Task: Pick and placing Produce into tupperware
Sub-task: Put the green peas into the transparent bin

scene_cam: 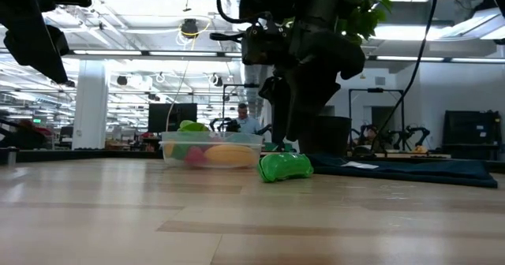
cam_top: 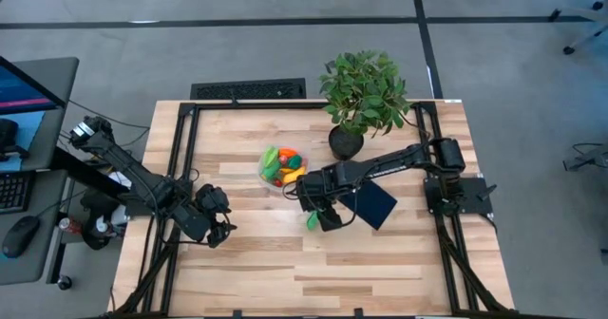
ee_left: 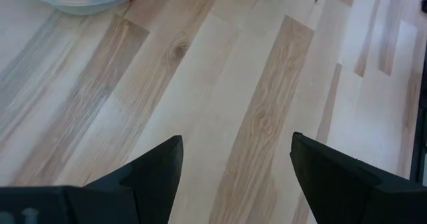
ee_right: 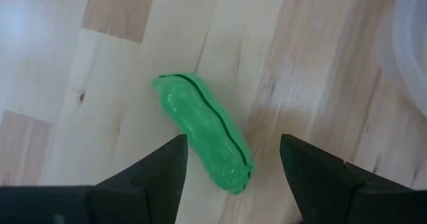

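A green pod-shaped piece of produce lies flat on the wooden table, just on the near side of the tupperware. The tupperware is a clear round container that holds several coloured pieces of produce. My right gripper hangs open just above the pod's end, pointing steeply down, one finger on each side of it and not touching it. In the low view the pod lies below the dark fingers. My left gripper waits open over bare wood at the near left, and nothing is between its fingers.
A leafy potted plant stands at the far right of the table. A dark blue flat rectangle lies under the right arm, beside the pod. Black frame rails run along the table's sides. Bare wood stretches along the near edge.
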`<state>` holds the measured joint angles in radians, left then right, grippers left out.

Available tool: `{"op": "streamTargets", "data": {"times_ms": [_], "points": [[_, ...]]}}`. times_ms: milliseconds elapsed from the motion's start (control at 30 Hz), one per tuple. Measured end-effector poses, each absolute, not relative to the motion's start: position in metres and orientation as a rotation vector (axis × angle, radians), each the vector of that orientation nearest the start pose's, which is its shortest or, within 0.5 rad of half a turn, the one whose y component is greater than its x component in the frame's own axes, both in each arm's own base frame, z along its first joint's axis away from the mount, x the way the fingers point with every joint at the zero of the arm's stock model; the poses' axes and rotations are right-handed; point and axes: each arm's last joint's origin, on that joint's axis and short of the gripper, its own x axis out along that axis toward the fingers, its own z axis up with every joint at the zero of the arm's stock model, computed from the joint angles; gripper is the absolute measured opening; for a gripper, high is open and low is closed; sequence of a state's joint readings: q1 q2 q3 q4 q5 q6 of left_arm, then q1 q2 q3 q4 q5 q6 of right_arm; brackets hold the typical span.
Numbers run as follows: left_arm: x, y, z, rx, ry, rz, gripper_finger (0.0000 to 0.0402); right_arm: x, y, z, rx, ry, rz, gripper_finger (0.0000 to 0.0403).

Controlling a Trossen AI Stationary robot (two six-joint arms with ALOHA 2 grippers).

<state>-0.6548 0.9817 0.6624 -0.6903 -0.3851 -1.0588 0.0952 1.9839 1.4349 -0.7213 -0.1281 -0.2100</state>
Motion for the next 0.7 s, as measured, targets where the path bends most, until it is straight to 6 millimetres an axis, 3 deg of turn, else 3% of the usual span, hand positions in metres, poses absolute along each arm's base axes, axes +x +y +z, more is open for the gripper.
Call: {"op": "streamTargets", "data": {"times_ms": [700], "points": [[0.1455,-0.098,0.223,-0.481,0.88,0.233,0.0265,0.3947,0.0425,0.1772,-0.158,1.224,0.326,0.0233]]}}
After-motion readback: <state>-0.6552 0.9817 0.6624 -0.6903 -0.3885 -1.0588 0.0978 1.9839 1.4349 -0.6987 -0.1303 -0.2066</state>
